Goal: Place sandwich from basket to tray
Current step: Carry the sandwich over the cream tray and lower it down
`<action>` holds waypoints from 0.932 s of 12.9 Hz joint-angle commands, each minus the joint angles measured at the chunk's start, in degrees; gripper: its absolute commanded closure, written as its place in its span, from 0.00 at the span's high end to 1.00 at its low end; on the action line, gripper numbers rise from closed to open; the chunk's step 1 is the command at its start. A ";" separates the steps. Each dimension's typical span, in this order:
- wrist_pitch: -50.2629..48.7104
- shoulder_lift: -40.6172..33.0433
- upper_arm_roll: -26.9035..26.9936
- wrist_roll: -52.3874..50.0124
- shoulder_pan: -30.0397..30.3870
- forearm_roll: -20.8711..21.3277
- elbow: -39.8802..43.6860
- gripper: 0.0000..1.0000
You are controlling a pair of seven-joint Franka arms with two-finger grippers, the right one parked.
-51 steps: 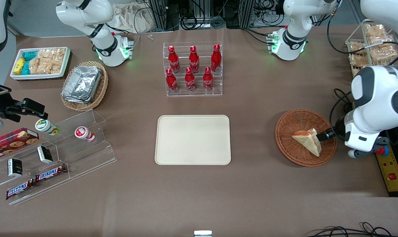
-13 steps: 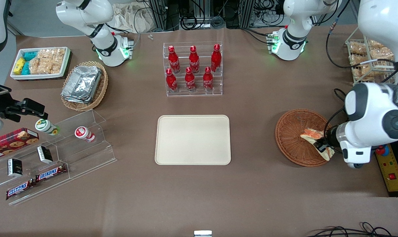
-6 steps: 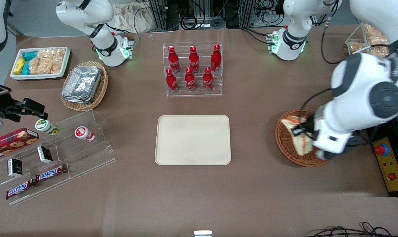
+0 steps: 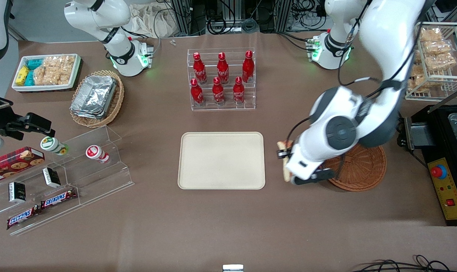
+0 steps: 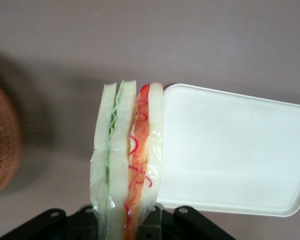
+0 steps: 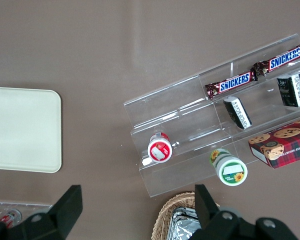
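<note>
My left gripper is shut on the sandwich, a wrapped wedge of pale bread with green and red-orange filling. It holds it on edge in the air between the cream-beige tray and the reddish-brown wicker basket. In the front view only a sliver of the sandwich shows past the arm. The basket holds nothing that I can see and is partly covered by the arm. The tray is bare; its corner lies just beside the sandwich's edge in the left wrist view. The basket's rim shows there too.
A clear rack of red bottles stands farther from the camera than the tray. Toward the parked arm's end are a tan basket of foil trays, a white snack tray and a clear stepped stand. A wire rack of snacks stands toward the working arm's end.
The gripper has lifted the sandwich out of the basket and carried it toward the tray; it now hangs between the two.
</note>
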 commanded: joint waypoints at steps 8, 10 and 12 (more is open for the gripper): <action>14.53 14.91 0.90 -8.61 -9.51 14.79 1.74 0.02; 14.09 14.90 0.90 -8.70 -10.04 14.70 1.56 0.05; 14.00 14.91 0.90 -9.22 -9.95 14.26 0.95 0.99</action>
